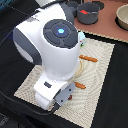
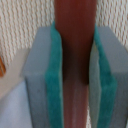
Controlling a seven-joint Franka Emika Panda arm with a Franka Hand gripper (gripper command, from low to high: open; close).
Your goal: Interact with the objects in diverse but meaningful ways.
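Note:
In the wrist view my gripper [image 2: 75, 80] is shut on a brown sausage [image 2: 74, 25]. The sausage runs lengthwise between the two teal pads [image 2: 54, 85], which press on both of its sides. Behind it lies the ribbed beige placemat [image 2: 20, 20]. In the exterior view the arm's white body leaves only the gripper's fingers and a bit of the sausage in view. A grey pot [image 1: 89, 14] stands at the back of the table with something red inside it, perhaps the tomato [image 1: 86, 12]. The bread piece is out of view, and the milk carton shows just behind the arm.
The beige placemat [image 1: 100, 60] carries two orange-brown stick-shaped foods and a tan plate rim [image 1: 81, 71] beside the arm. A tan bowl [image 1: 123, 17] sits at the back on the exterior view's right, with a dark bowl [image 1: 73, 6] near the pot.

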